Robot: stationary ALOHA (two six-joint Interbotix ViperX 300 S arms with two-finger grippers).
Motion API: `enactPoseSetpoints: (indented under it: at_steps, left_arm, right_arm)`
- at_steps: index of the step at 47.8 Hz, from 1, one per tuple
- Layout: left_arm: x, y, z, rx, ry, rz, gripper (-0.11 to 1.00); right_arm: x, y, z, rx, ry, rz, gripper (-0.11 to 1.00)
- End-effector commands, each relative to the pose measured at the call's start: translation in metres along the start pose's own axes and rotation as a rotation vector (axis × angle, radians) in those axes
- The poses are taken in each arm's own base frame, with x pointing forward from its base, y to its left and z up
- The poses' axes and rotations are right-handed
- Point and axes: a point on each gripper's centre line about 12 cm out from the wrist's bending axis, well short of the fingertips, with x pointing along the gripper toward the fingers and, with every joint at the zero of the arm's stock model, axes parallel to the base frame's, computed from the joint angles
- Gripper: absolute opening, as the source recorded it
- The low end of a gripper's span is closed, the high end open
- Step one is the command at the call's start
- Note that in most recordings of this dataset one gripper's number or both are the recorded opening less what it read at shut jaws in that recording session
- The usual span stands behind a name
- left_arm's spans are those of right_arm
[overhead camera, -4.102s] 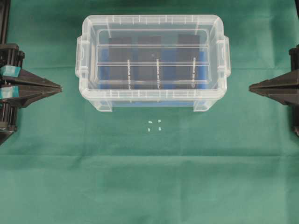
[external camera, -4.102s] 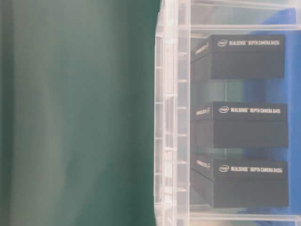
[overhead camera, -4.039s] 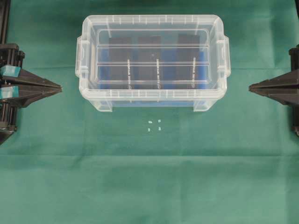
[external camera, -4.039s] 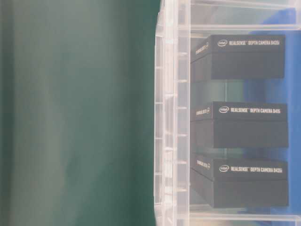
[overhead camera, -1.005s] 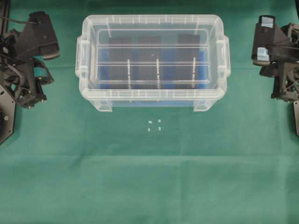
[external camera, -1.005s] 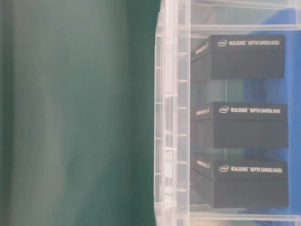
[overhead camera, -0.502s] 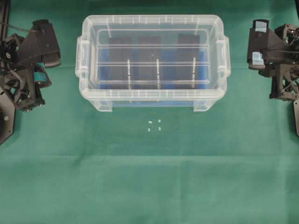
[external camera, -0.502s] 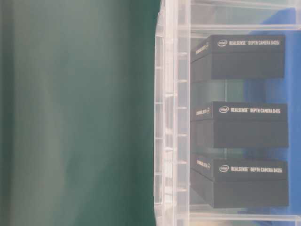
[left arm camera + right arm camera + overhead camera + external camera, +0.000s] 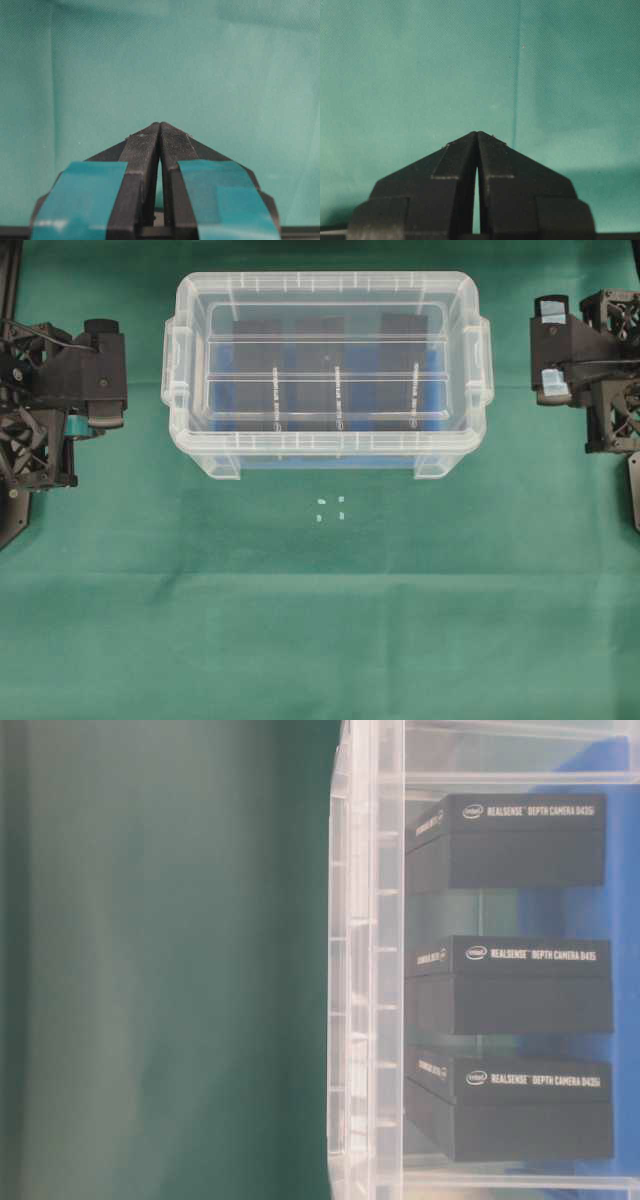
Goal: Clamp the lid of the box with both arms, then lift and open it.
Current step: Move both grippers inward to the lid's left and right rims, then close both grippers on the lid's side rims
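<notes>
The clear box (image 9: 325,455) stands on the green cloth at the top middle, with the clear lid (image 9: 325,308) lying shut on it. Three black blocks (image 9: 320,365) and a blue insert show through it. The table-level view shows the box wall (image 9: 365,970) and the blocks (image 9: 520,985) close up. My left arm (image 9: 90,375) is left of the box, apart from it. My right arm (image 9: 565,355) is right of it, also apart. Both wrists point down at the cloth. My left gripper (image 9: 159,123) and right gripper (image 9: 477,132) are shut and empty, with bare cloth beneath.
A few small white specks (image 9: 330,508) lie on the cloth just in front of the box. Green cloth (image 9: 320,620) covers the whole table. Black arm frames stand at the left and right edges.
Both arms have swung from lying flat, tips toward the box, to pointing down at the cloth. In the last second both wrists kept turning beside the box. Box and lid have not moved.
</notes>
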Motion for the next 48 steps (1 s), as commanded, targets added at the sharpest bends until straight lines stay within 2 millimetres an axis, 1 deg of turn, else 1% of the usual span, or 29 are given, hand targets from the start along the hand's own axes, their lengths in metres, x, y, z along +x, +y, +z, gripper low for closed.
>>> enactPoseSetpoints:
  at_steps: [1,8,16,26,36,48]
  left_arm:
    - [-0.004,0.003,0.004,-0.009,-0.018,0.007,0.02]
    - [-0.002,0.009,0.006,-0.036,-0.007,0.016,0.02]
    - [0.002,0.013,0.012,-0.039,0.0,0.022,0.02]
    - [0.009,0.02,0.025,-0.034,0.006,0.028,0.02]
    - [0.019,0.034,0.039,-0.009,0.035,0.037,0.02]
    - [0.029,0.049,0.057,0.02,0.021,0.052,0.02]
  right_arm:
    - [-0.004,-0.001,0.005,0.003,-0.027,-0.005,0.0]
    - [-0.002,-0.003,0.011,0.0,-0.042,-0.007,0.0]
    - [0.005,-0.004,0.022,-0.006,-0.029,-0.004,0.0]
    - [0.013,-0.007,0.04,-0.022,-0.029,-0.003,0.0]
    - [0.017,-0.009,0.055,-0.045,-0.053,-0.007,0.0]
    - [0.023,-0.012,0.073,-0.057,-0.065,-0.009,0.0]
